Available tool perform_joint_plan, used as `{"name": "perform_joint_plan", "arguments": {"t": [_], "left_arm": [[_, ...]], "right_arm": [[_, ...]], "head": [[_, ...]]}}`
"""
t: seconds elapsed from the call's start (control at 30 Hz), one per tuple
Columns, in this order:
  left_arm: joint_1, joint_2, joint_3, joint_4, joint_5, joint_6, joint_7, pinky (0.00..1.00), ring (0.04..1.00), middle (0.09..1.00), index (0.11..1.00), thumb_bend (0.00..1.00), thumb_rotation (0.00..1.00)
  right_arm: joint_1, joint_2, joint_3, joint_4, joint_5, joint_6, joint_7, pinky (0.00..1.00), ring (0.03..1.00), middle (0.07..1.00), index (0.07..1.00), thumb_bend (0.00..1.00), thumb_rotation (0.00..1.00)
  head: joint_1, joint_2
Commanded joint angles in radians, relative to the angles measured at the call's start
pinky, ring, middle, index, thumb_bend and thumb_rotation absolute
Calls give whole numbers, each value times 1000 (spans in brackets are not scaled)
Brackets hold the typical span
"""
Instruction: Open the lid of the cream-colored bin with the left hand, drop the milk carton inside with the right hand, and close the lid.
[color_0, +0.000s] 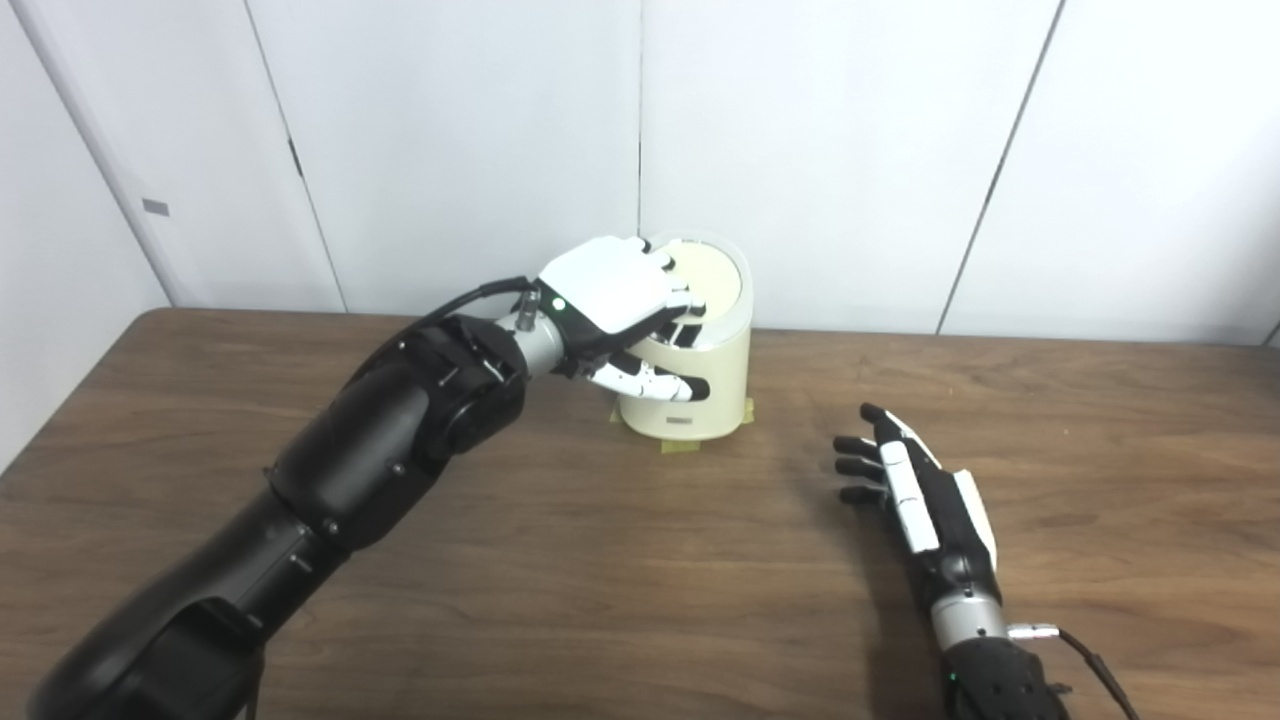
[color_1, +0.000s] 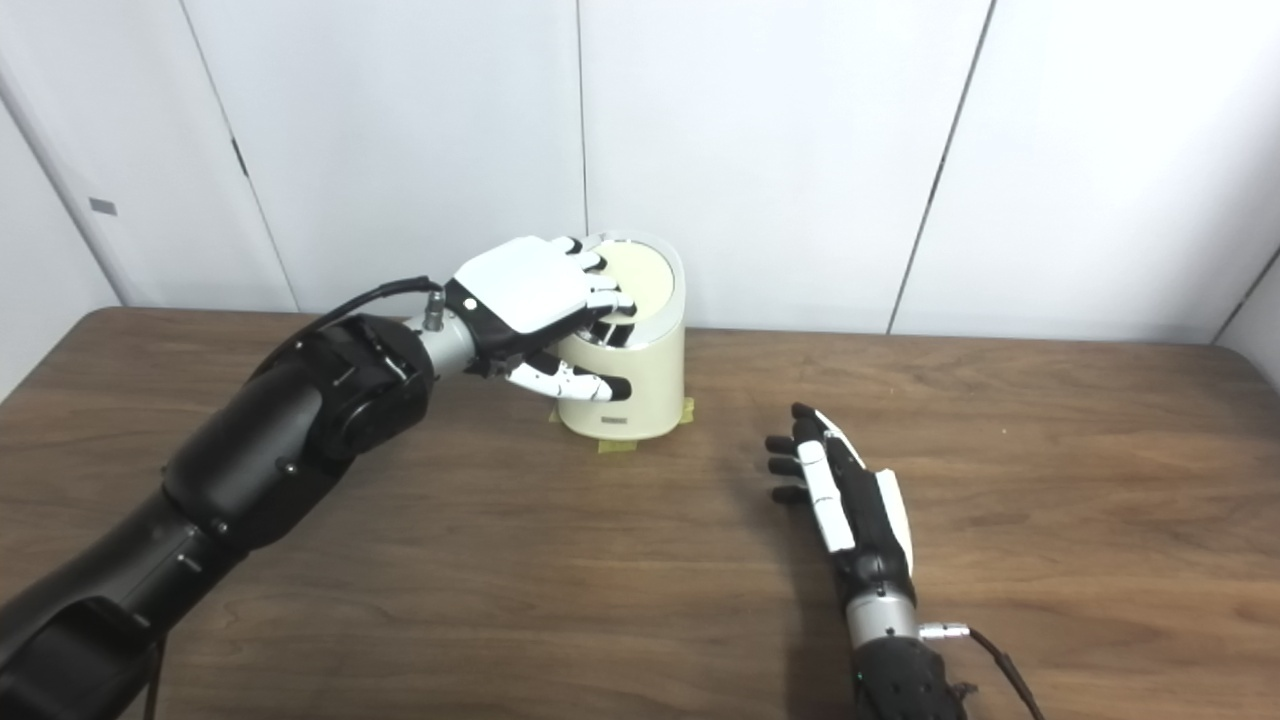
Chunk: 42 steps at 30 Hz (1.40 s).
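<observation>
**Left hand on the bin's lid, right hand waiting**

The two head views show nearly the same scene. The right eye view takes in more of the table (color_1: 1050, 480) to the right, up to its far right corner; the left eye view shows more of the white wall panels (color_0: 450, 130) on the left. Neither view shows a milk carton.

The cream-colored bin (color_0: 700, 395) stands upright at the back middle of the wooden table, close to the wall, with strips of yellowish tape (color_0: 680, 448) under its base. Its round lid (color_0: 712, 280) lies on top, tilted toward the camera; I cannot tell whether it is fully seated or slightly raised.

The left hand (color_0: 615, 295) reaches in from the left and lies over the near left edge of the lid. Its fingers (color_0: 680, 300) curl down onto the lid's rim, while the thumb (color_0: 655, 382) stretches across the front of the bin's wall below, so the hand pinches the bin's upper edge between fingers and thumb.

The right hand (color_1: 835, 480) is well apart from the bin, to its right and nearer the camera. It is low over the table, fingers (color_1: 785, 468) partly bent and slightly spread, most of their tips pointing left, and it holds nothing. Whether it touches the wood I cannot tell.
</observation>
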<state>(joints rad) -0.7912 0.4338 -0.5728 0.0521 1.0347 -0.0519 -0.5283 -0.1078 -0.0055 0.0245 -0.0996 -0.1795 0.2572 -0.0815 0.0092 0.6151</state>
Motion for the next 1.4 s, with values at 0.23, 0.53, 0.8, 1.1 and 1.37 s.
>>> {"name": "perform_joint_plan", "arguments": {"t": [0.23, 0.53, 0.8, 1.1, 1.37], "left_arm": [[3, 10, 82, -39, -42, 10, -16, 1000, 953, 883, 871, 566, 1000], [90, -84, 318, -81, -210, 25, 215, 911, 969, 976, 988, 474, 928], [223, -157, 438, -70, -382, -18, 384, 849, 1000, 1000, 1000, 457, 860], [411, -234, 548, -139, -643, 106, 367, 958, 1000, 1000, 1000, 441, 973], [529, -301, 622, -173, -880, 219, 365, 1000, 1000, 1000, 1000, 484, 1000]], "right_arm": [[-27, 0, -1, -41, -4, 5, -1, 621, 721, 729, 871, 393, 1000], [-29, -3, 0, -34, 3, -16, 4, 611, 736, 751, 883, 450, 1000], [-32, -3, 0, -30, 26, -27, 15, 617, 750, 763, 885, 464, 1000], [-34, -1, -2, -35, 56, -40, 20, 666, 791, 800, 873, 484, 1000], [-37, -5, 3, -33, 61, -60, 25, 758, 900, 895, 908, 499, 1000]], "head": [[-5, 12], [-6, 14], [-11, 20], [-7, 17], [-8, 16]]}}
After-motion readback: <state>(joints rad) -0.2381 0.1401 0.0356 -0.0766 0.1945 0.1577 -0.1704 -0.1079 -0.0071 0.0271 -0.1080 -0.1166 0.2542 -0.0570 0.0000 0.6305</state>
